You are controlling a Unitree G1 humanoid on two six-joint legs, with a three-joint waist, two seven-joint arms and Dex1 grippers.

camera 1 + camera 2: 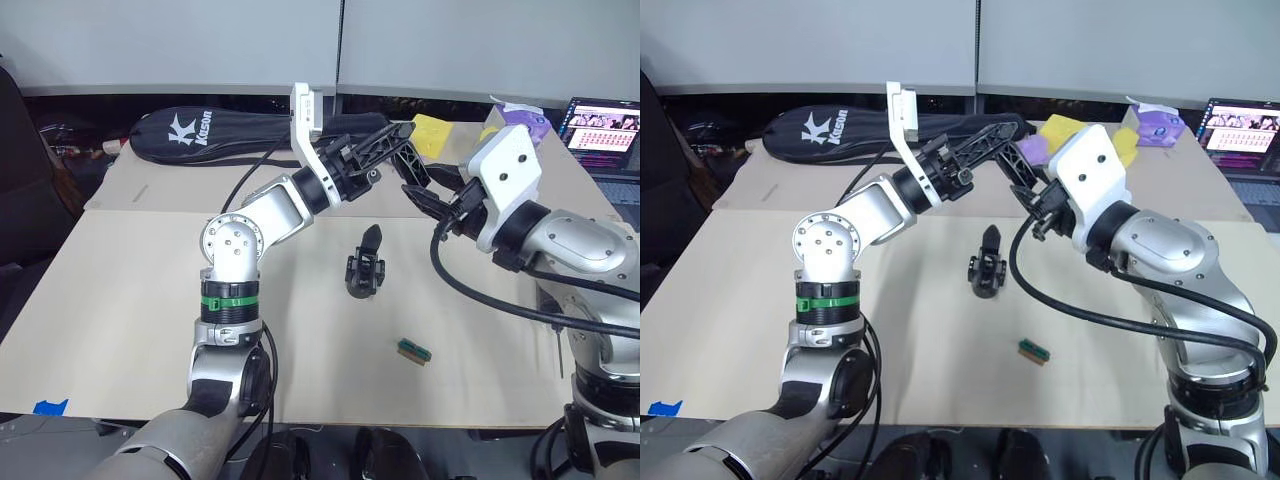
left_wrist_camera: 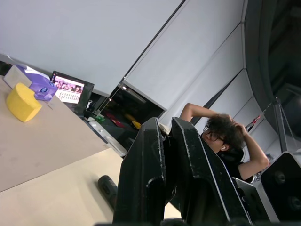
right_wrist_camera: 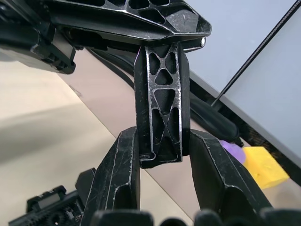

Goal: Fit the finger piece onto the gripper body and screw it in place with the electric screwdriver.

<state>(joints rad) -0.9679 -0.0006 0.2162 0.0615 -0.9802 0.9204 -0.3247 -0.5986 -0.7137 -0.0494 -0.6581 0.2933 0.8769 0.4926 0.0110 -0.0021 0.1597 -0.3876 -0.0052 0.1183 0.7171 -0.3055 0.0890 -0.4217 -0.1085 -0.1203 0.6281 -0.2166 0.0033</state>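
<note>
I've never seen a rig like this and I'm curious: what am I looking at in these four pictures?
This is a humanoid robot with two arms, working at a table. The two wide pictures come from cameras on its head, looking down. The other two come from cameras on its wrists. The left end effector and the right end effector meet in the air; the right one holds a black lattice part. On the table lie a black mechanical part, a small green block, a black bag and a laptop.
</note>
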